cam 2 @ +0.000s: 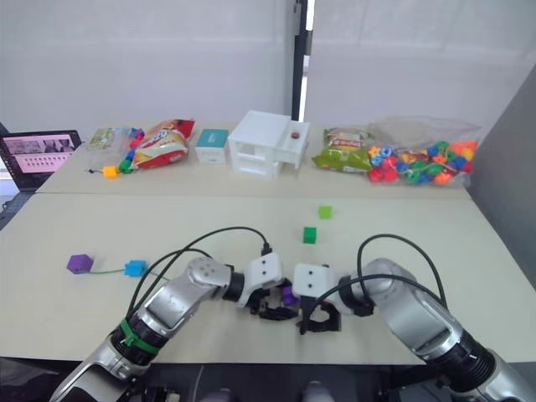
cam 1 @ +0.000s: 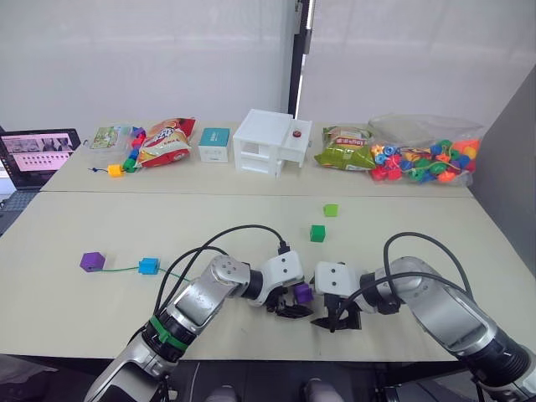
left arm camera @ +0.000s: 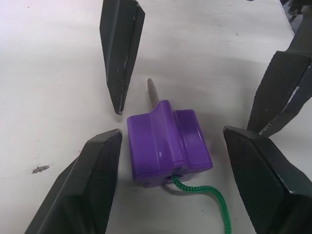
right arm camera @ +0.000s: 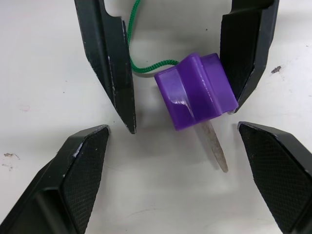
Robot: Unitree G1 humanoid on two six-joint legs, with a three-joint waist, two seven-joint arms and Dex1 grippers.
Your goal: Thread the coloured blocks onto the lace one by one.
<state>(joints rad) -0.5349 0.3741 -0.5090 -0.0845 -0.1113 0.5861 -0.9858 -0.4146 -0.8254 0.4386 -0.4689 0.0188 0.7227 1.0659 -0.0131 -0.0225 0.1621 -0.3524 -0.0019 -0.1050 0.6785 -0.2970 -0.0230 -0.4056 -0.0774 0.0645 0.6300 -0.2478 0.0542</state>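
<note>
A purple block (left arm camera: 165, 144) lies on the table with the lace's grey tip (left arm camera: 153, 92) poking out of its far side and the green lace (left arm camera: 214, 200) trailing from its near side. My left gripper (cam 1: 293, 308) is open around it, one finger (left arm camera: 92, 180) close beside the block. My right gripper (cam 1: 335, 320) faces it, open, its fingertips (right arm camera: 83, 165) either side of the tip. Along the lace (cam 1: 126, 269) to the left sit a blue block (cam 1: 149, 266) and another purple block (cam 1: 92, 261). A dark green block (cam 1: 316, 233) and a light green block (cam 1: 331, 210) lie loose beyond.
Along the back stand a white drawer box (cam 1: 272, 142), a teal box (cam 1: 214, 144), snack bags (cam 1: 167, 141), a clear bag of round beads (cam 1: 427, 159) and a laptop (cam 1: 38, 151). A yellow cube (cam 1: 115, 170) with strung beads lies at back left.
</note>
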